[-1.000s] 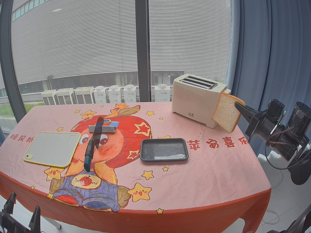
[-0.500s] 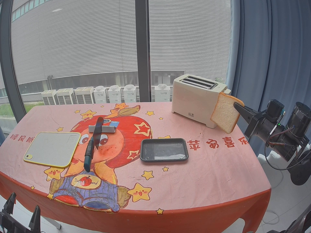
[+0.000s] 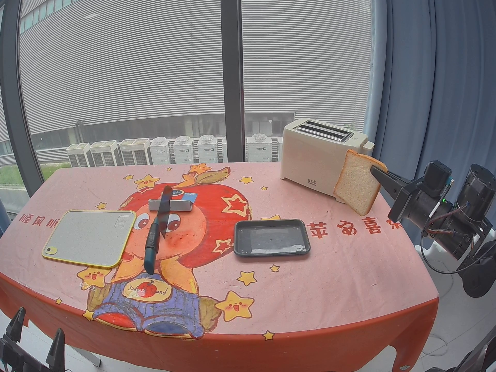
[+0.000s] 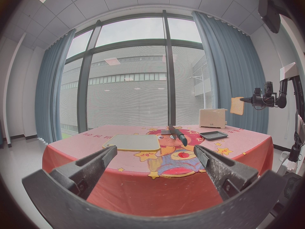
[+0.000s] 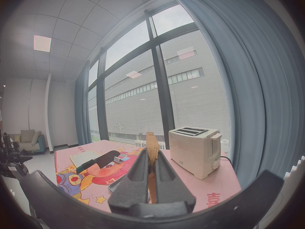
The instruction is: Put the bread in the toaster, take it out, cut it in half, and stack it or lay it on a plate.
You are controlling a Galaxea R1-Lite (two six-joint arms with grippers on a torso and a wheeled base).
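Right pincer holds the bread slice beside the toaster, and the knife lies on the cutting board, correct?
Not the knife: the head view shows it on the tablecloth beside the cutting board, blade propped on a small rest. The right pincer does hold the bread slice beside the toaster.

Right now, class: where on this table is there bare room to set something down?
Free: the tablecloth between black tray and near edge, and the gap between tray and toaster. Crowded: cutting board with knife close beside it; the right gripper holds the bread by the toaster.
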